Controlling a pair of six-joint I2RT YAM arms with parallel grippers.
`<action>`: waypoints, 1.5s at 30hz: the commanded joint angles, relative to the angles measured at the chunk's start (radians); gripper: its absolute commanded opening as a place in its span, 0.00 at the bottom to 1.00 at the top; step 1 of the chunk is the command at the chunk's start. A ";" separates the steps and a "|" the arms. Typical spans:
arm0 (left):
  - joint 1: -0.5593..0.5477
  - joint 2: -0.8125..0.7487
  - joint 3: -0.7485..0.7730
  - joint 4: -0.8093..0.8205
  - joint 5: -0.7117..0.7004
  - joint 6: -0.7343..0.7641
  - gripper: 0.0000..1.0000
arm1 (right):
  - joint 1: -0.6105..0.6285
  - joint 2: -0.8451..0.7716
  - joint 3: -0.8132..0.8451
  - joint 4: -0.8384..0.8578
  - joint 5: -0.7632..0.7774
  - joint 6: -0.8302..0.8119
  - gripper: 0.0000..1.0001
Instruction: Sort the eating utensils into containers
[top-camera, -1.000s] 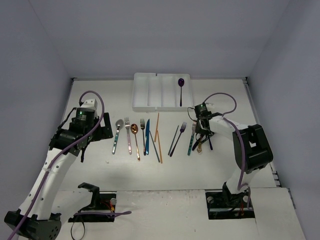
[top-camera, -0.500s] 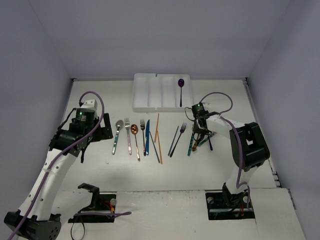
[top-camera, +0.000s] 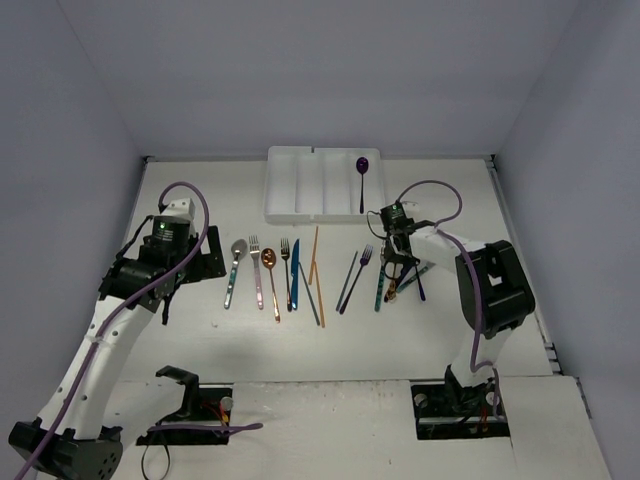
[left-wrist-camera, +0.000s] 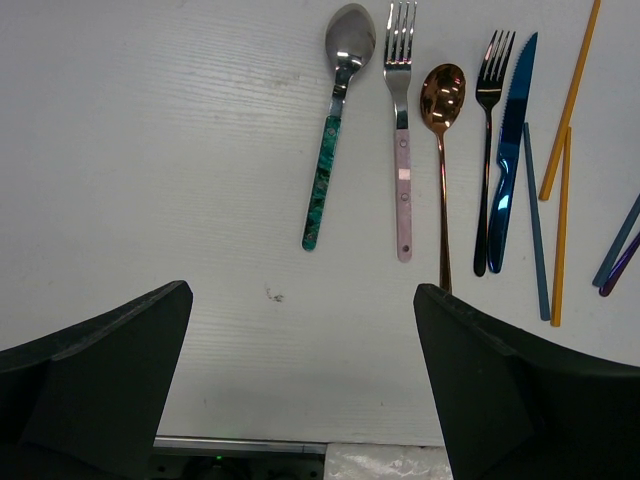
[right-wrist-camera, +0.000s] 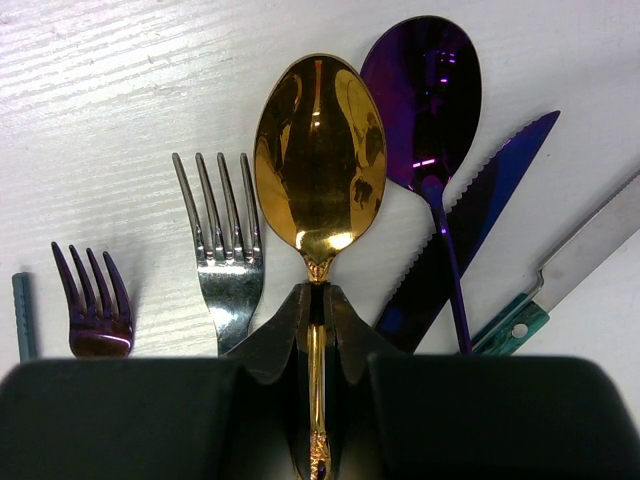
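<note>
The right pincer (right-wrist-camera: 318, 300) has just finished closing and now grips the gold spoon (right-wrist-camera: 320, 160) at its neck. The spoon sits between a silver fork (right-wrist-camera: 225, 250) and a purple spoon (right-wrist-camera: 425, 90) at the worktop (right-wrist-camera: 100, 80). I judge it ready to be carried to the white tray (top-camera: 300, 190). The left pincer (left-wrist-camera: 300, 370) hangs wide and empty.

Right tool (right-wrist-camera: 317, 305) newly tight around gold spoon (right-wrist-camera: 320, 150)
</note>
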 joint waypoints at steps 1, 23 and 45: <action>-0.006 0.010 0.020 0.032 -0.023 -0.002 0.92 | -0.002 -0.079 0.035 -0.033 0.037 -0.015 0.00; -0.006 -0.041 0.010 0.027 0.007 0.025 0.92 | -0.044 0.361 0.879 -0.013 -0.068 -0.334 0.00; -0.006 -0.085 0.015 0.014 0.035 0.031 0.92 | -0.101 0.399 1.000 -0.009 -0.095 -0.373 0.41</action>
